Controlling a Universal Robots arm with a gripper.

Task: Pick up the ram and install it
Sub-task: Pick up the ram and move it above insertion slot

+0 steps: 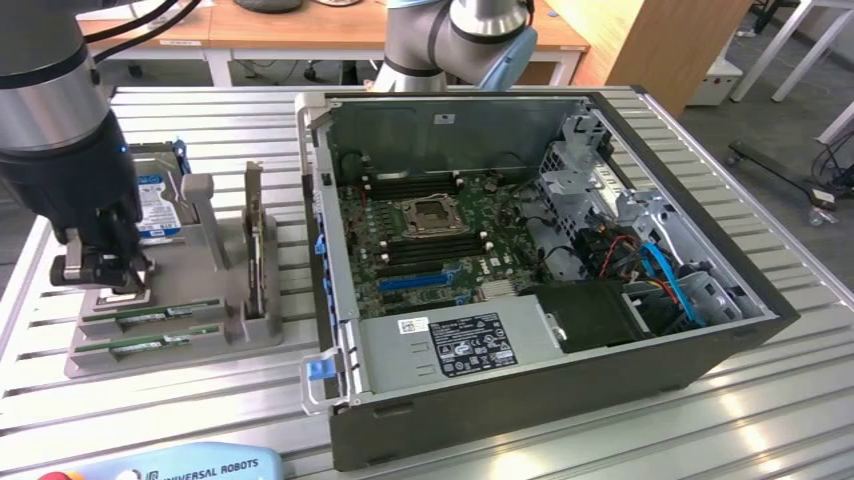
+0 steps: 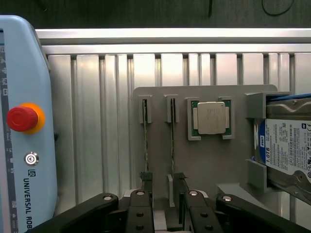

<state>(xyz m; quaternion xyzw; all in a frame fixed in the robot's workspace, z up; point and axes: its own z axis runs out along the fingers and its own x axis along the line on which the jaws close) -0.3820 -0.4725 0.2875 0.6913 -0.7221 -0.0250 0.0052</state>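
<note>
Over the near end of the grey holder tray (image 1: pixel 260 330) (image 2: pixel 204 160), at the exterior view's left, the arm's gripper (image 1: pixel 114 285) (image 2: pixel 163 179) hangs low with its black fingers (image 2: pixel 146 178) set well apart and nothing clamped between them. The ram (image 1: pixel 154 313) (image 2: pixel 172 136) stands on edge in its slot in the tray, a thin green stick. In the wrist view its near end runs in between the two fingertips, closer to one finger than the other; whether that finger touches it cannot be told. A second ram stick (image 1: pixel 147 345) (image 2: pixel 146 136) sits in the parallel slot just beside it, and its near end only lines up with the other fingertip in that view.

The tray also holds a square silver processor chip (image 2: pixel 211 118) in a framed recess beside the two sticks. Beyond that, a hard drive (image 1: pixel 158 200) (image 2: pixel 286 145) with a blue and white label stands between grey brackets. An upright expansion card (image 1: pixel 254 235) stands on the side of the tray nearest the computer.

The tray rests on a slatted metal surface (image 1: pixel 174 410) (image 2: pixel 97 121). To the exterior view's right of it lies an open computer case (image 1: pixel 534 390), its green motherboard (image 1: pixel 400 220) exposed with the processor socket (image 1: pixel 434 215) near the middle. A pale blue teach pendant (image 1: pixel 174 465) (image 2: pixel 24 170) with a red stop button (image 2: pixel 22 118) lies on the surface near the tray, apart from it.
</note>
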